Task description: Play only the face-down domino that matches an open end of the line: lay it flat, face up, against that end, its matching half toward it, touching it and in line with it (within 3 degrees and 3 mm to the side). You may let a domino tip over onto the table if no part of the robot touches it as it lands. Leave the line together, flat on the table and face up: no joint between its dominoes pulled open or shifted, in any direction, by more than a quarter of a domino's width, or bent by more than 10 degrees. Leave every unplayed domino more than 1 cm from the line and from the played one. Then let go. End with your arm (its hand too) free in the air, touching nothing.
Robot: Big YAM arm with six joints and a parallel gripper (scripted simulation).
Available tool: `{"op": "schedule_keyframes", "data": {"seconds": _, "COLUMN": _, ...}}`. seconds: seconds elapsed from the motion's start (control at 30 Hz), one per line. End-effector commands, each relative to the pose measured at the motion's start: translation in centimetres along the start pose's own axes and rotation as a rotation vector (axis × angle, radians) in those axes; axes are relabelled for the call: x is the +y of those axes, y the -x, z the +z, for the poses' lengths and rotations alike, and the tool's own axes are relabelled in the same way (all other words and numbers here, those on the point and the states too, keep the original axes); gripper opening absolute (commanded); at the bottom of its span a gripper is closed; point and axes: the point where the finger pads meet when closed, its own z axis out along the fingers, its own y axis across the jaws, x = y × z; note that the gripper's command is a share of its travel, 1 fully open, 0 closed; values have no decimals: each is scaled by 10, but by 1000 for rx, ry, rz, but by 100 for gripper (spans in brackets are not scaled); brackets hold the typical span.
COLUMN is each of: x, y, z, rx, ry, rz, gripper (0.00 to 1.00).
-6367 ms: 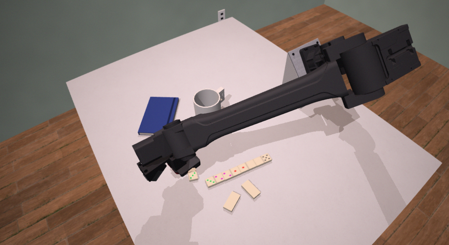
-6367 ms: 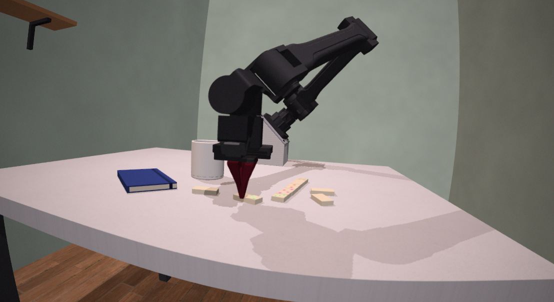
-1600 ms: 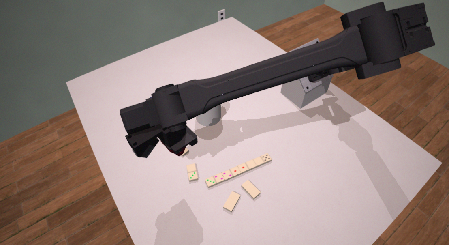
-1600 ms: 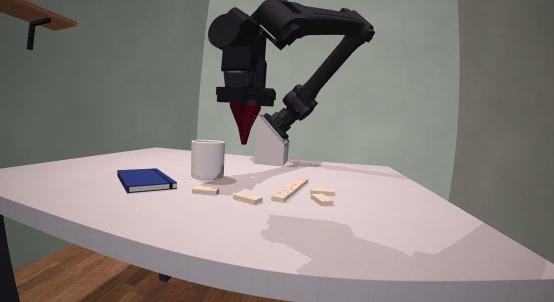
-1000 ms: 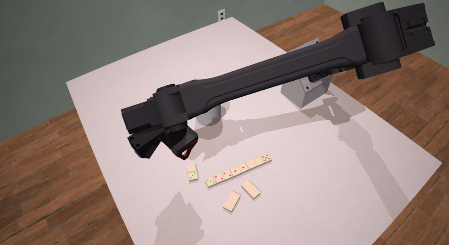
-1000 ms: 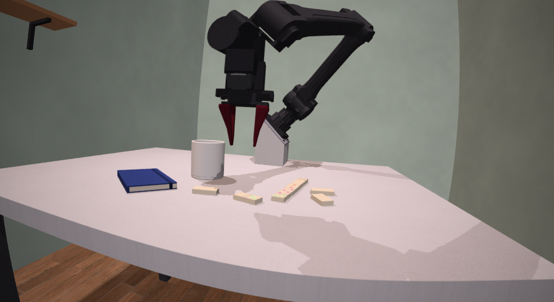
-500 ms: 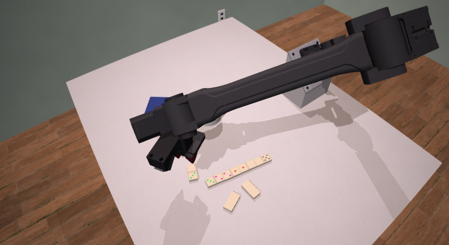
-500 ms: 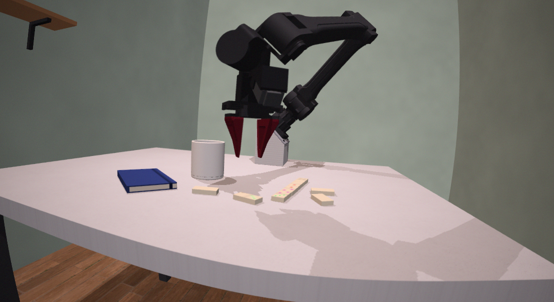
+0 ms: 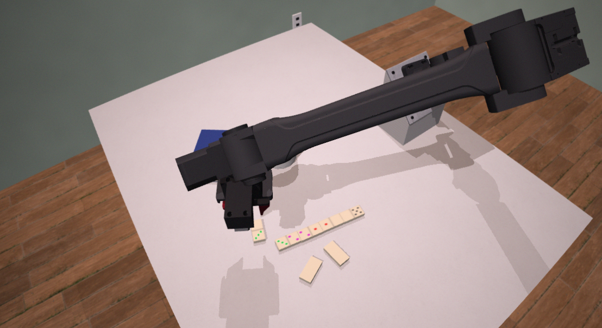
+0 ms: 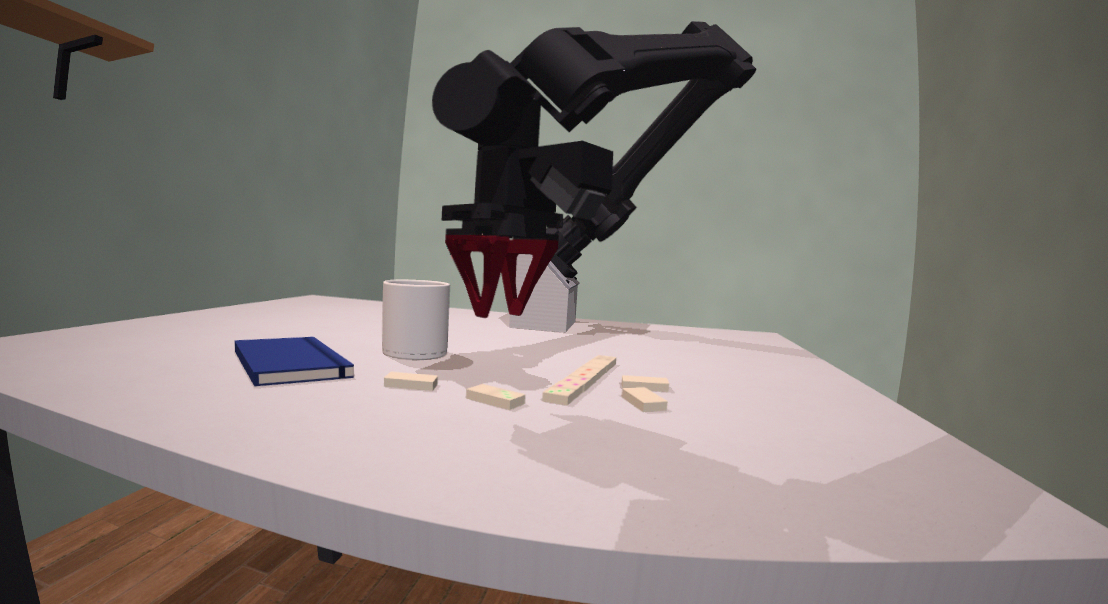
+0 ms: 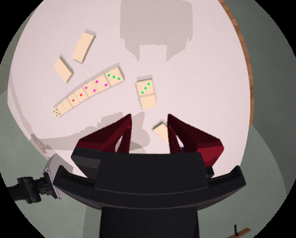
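The line [image 9: 320,227] [image 10: 579,379] [image 11: 94,88] lies flat and face up, with a green three at one end and a black five at the other. A loose face-up domino [image 9: 258,231] [image 10: 494,397] [image 11: 146,94], green three and blank, lies apart from the three end, at an angle to the line. Two face-down dominoes lie beside the line, one [image 9: 311,270] [image 11: 84,46] farther from the base than the other [image 9: 336,253] [image 11: 63,69]. A third face-down domino [image 10: 410,381] [image 11: 162,132] is hidden in the top view. My gripper [image 10: 499,314] [image 11: 149,118] is partly open and empty, well above the table.
A white mug [image 10: 415,319] [image 9: 288,162] stands behind the third face-down domino in the exterior view. A blue book [image 10: 298,359] [image 9: 210,139] lies left of the mug there. The arm hides part of the mug and book in the top view.
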Motion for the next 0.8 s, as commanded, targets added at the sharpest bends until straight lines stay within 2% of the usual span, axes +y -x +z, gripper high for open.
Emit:
{"op": "schedule_keyframes", "data": {"seconds": 0.0, "x": -2, "y": 3, "z": -6, "rx": -4, "ry": -9, "rz": 0, "gripper": 43}}
{"op": "schedule_keyframes", "data": {"seconds": 0.3, "x": 0, "y": 15, "z": -13, "rx": -8, "ry": -5, "rz": -246, "gripper": 43}}
{"op": "schedule_keyframes", "data": {"seconds": 0.53, "x": 0, "y": 15, "z": -13, "rx": -8, "ry": -5, "rz": -246, "gripper": 43}}
{"op": "schedule_keyframes", "data": {"seconds": 0.57, "x": 1, "y": 2, "z": -5, "rx": 1, "ry": 4, "rz": -184, "gripper": 43}}
{"op": "schedule_keyframes", "data": {"seconds": 0.77, "x": 1, "y": 11, "z": -9, "rx": -1, "ry": -3, "rz": -211, "gripper": 43}}
